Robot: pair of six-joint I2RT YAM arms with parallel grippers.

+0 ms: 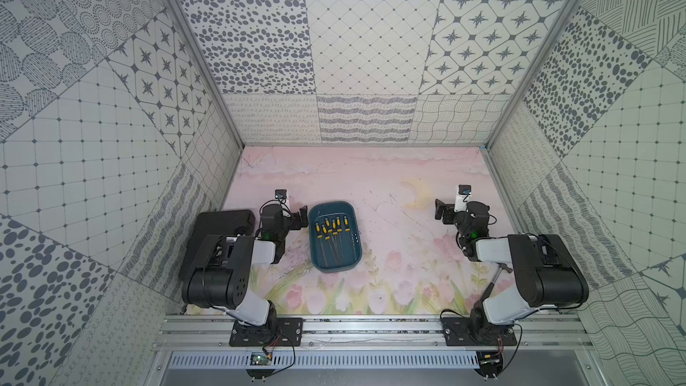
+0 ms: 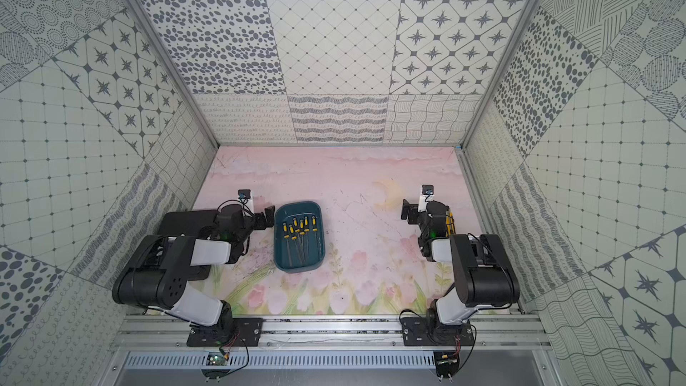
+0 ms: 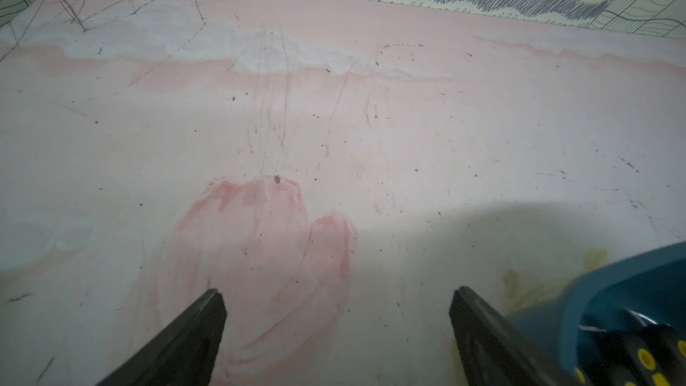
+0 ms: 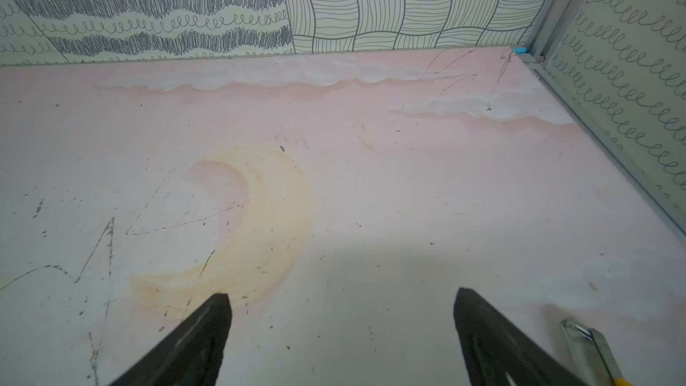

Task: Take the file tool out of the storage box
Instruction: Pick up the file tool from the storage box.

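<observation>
Enclosure walls [image 1: 371,46]: patterned grey-and-white panels on three sides. Table mat [image 1: 389,187]: pink painted surface with flowers along the near edge and a pale yellow crescent, scuffed and scratched. Left arm [image 1: 222,280] and right arm [image 1: 545,272]: black and white, mounted on the near rail, both folded low over the mat. Black case [image 1: 219,224]: flat, closed, on the left side of the mat, partly hidden under the left arm. Storage box [image 1: 331,209] [image 2: 297,206]: dark teal tub, left of centre, standing flat on the mat; one corner shows in the left wrist view [image 3: 612,291]. Left gripper [image 1: 303,217] [image 3: 337,293]: jaws spread wide, nothing between them, just beside the box's far left corner and outside its rim. Right gripper [image 1: 440,212] [image 4: 341,297]: jaws likewise spread wide and empty, over bare mat near the crescent, well apart from the box. Hammer-like tool [image 1: 495,278]: grey handle, lying partly under the right arm. Yellow-bodied cutter [image 2: 450,221] [image 4: 590,347]: metal tip, on the mat beside the right arm. File tools [image 1: 332,230] [image 2: 299,230]: several slim files with yellow-and-black handles, all lying inside the storage box, handles toward the far end; the exact count cannot be told.
</observation>
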